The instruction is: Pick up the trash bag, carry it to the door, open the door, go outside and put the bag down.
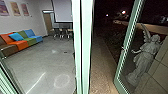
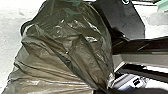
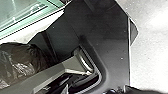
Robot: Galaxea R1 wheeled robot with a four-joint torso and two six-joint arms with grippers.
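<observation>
Left wrist view has the trash bag (image 2: 62, 50), dark and thin-skinned, bulging beside the robot's own dark plate, its pleats drawn together near the left gripper (image 2: 102, 91). What fills it I cannot make out. Whether that gripper is clamped on the bag or apart, I cannot tell; the right gripper's state I cannot tell either.

Head view: a pale green frame (image 1: 85, 50) stands between room and outdoors. On its right, a glazed door (image 1: 126, 45) stands open, with a winged statue (image 1: 147, 55) visible through the glass. On the left, the multicoloured couch (image 1: 21, 46) lines the wall at the floor's left edge, holding a blue cushion (image 1: 16, 36). Chairs (image 1: 62, 33) stand towards the floor's far edge.
</observation>
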